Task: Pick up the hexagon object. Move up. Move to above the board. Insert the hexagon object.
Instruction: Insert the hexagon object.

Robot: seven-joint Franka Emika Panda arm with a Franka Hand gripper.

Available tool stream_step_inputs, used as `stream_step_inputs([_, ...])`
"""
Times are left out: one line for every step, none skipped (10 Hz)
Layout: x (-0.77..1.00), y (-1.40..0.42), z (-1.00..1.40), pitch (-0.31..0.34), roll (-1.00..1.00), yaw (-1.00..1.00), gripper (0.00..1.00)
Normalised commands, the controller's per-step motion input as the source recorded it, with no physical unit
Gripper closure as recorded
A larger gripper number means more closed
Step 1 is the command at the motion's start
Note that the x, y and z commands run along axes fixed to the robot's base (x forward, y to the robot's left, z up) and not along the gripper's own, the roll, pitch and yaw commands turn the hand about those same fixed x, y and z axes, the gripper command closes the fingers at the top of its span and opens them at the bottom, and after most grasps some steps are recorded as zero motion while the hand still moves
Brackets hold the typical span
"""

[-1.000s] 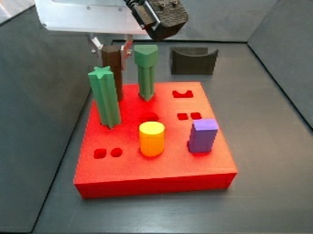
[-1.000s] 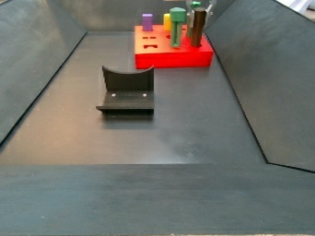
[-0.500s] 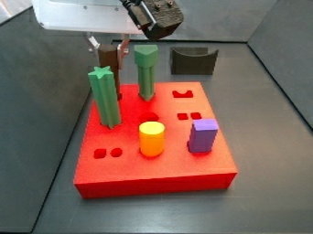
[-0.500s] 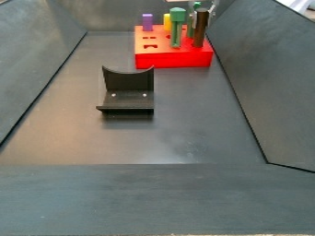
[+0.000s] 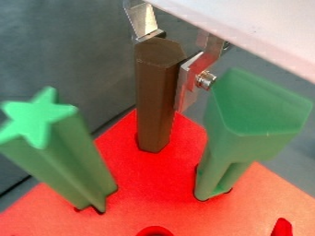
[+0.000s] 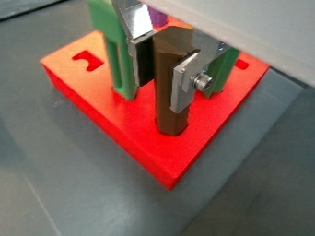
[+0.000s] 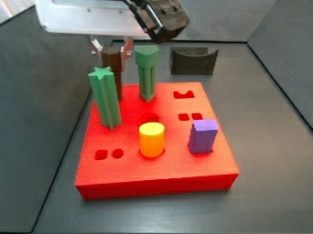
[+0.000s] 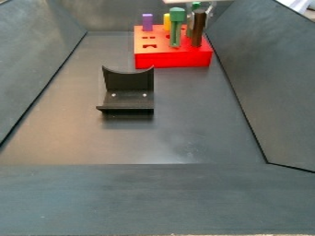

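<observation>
We see the two-finger silver gripper [image 5: 170, 57] clamped on the slim dark brown hexagon object [image 5: 157, 103], which stands upright with its foot on the flat red square board [image 6: 117, 109], between the green star-topped post [image 5: 52, 152] and another green post [image 5: 244, 129].

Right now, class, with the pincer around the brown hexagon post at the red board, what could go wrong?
1. The hexagon post stands close between the green star post and the other green post; the pincer might bump them when withdrawing.
2. Its base meets the board, but full seating is unclear; releasing now might leave it tilted.
</observation>
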Motion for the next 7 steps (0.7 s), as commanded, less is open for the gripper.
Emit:
stream_step_inputs([0.00,0.00,-0.05,0.000,0.00,0.00,1.00])
stream_step_inputs([-0.13,-0.07,-0.71,-0.106,0.19,0.00,1.00])
stream_step_inputs([-0.10,-0.07,-0.86,-0.107,0.23,0.01,1.00])
stream_step_inputs([-0.09,-0.07,-0.85,-0.107,0.24,0.01,1.00])
stream_step_inputs([-0.01,-0.03,-0.83,-0.120,0.21,0.00,1.00])
stream_step_inputs([0.00,0.00,0.00,-0.004,0.00,0.00,1.00])
stream_step_inputs([0.00,0.00,0.00,0.000,0.00,0.00,1.00])
